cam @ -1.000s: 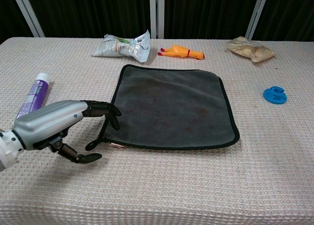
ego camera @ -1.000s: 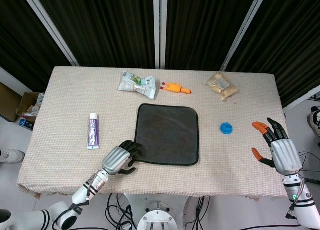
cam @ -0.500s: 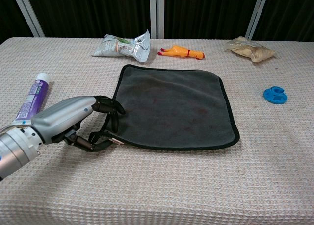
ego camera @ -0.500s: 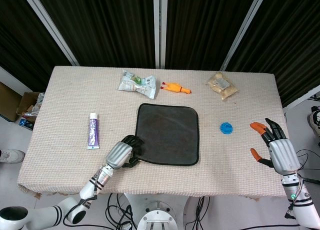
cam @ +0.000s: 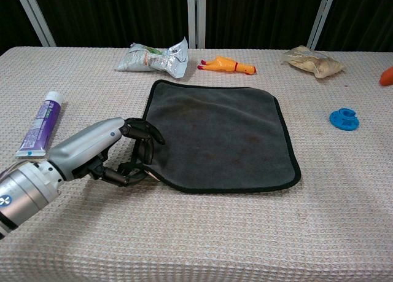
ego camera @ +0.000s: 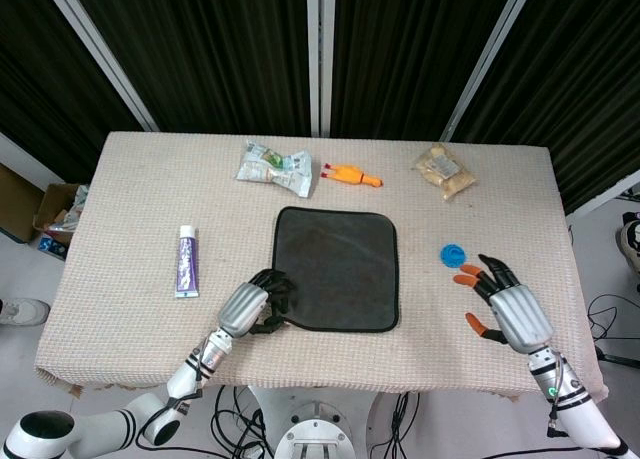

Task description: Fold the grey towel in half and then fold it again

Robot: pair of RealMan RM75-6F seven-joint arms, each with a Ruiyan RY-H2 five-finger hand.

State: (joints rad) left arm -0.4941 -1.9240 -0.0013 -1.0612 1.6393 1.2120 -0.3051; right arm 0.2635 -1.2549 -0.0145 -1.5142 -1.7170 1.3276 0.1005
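The grey towel (ego camera: 338,267) (cam: 220,133) lies flat and unfolded in the middle of the table, dark with a black hem. My left hand (ego camera: 247,307) (cam: 101,150) sits at the towel's near left corner, fingers curled over the hem and thumb under it, pinching that corner, which is slightly lifted. My right hand (ego camera: 505,307) hovers open with spread orange-tipped fingers above the table's right side, well apart from the towel. In the chest view only an orange fingertip (cam: 386,76) shows at the right edge.
A purple toothpaste tube (ego camera: 187,260) (cam: 39,124) lies left of the towel. Behind the towel are a crumpled foil packet (ego camera: 275,167), a rubber chicken toy (ego camera: 350,175) and a bag of snacks (ego camera: 445,171). A blue cap (ego camera: 453,255) (cam: 343,118) lies near my right hand.
My left hand slid forward and closed its fingers on the towel's near left corner. My right hand moved in from the right edge toward the blue cap.
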